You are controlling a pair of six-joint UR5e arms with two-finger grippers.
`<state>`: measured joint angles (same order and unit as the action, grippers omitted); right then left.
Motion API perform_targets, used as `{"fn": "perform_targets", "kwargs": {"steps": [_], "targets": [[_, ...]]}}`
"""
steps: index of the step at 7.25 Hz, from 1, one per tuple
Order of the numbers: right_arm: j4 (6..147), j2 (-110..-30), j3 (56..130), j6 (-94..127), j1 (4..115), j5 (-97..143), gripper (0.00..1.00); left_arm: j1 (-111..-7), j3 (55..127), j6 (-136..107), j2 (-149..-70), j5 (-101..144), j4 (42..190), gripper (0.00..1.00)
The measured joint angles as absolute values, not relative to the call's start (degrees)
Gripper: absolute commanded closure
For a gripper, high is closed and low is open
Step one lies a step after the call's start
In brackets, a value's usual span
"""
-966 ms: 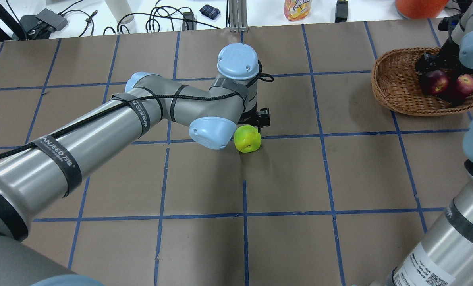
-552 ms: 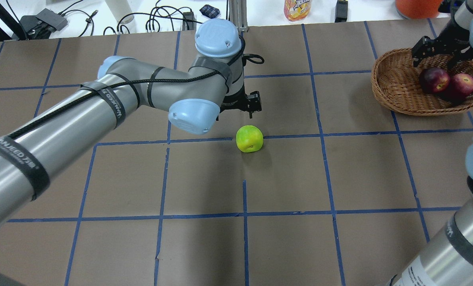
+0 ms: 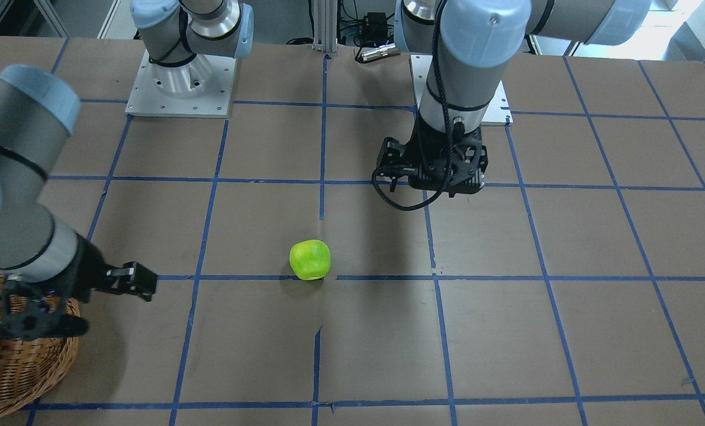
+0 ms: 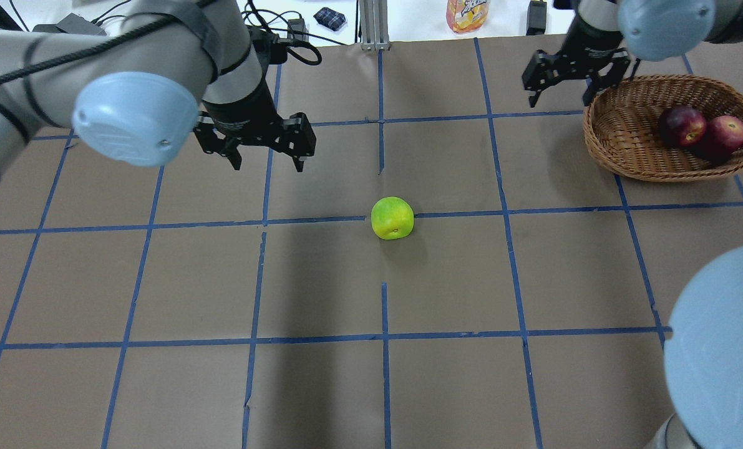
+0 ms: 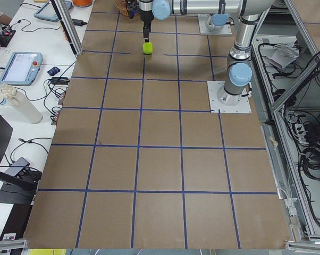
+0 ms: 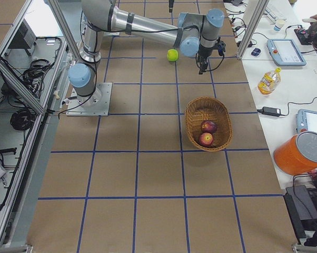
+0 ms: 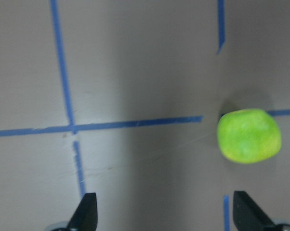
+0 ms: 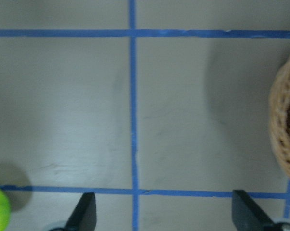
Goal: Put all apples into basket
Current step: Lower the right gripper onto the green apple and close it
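Note:
A lime green apple [image 4: 392, 217] [image 3: 309, 260] lies alone on the brown table near its middle. My left gripper [image 4: 268, 159] hovers open and empty, off to the apple's far-left side; its wrist view shows the green apple [image 7: 249, 135] at the right, outside the fingers. The wicker basket [image 4: 621, 149] [image 3: 26, 367] stands at the far right. In it lie a maroon apple [image 4: 682, 126] and a red apple [image 4: 728, 132], touching. My right gripper [image 4: 558, 96] is open and empty, just outside the basket's left rim.
Blue tape lines divide the table into squares. An orange drink bottle [image 4: 468, 14], cables and an orange container [image 4: 658, 9] lie past the far edge. The right arm's elbow [image 4: 720, 349] fills the near right corner.
My left gripper has risen and swung far left, away from the green apple, which stayed put. My right gripper has lifted out of the basket and moved left past its rim.

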<state>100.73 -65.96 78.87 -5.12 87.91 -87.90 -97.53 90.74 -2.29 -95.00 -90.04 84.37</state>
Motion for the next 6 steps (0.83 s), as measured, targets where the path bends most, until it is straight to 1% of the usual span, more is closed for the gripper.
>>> {"fn": "perform_targets", "kwargs": {"steps": [2, 3, 6], "targets": [[100.1, -65.7, 80.0, -1.2, 98.4, -87.4, 0.0, -94.7, 92.8, 1.2, -88.5, -89.8, 88.5, 0.0], [100.4, -65.4, 81.8, 0.6, 101.7, -85.5, 0.0, -93.7, 94.6, 2.6, -86.6, -89.6, 88.9, 0.0], [107.3, -64.8, 89.4, 4.3, 104.2, -80.1, 0.0, -92.0, 96.1, 4.3, -84.9, -89.5, 89.0, 0.0]]}}
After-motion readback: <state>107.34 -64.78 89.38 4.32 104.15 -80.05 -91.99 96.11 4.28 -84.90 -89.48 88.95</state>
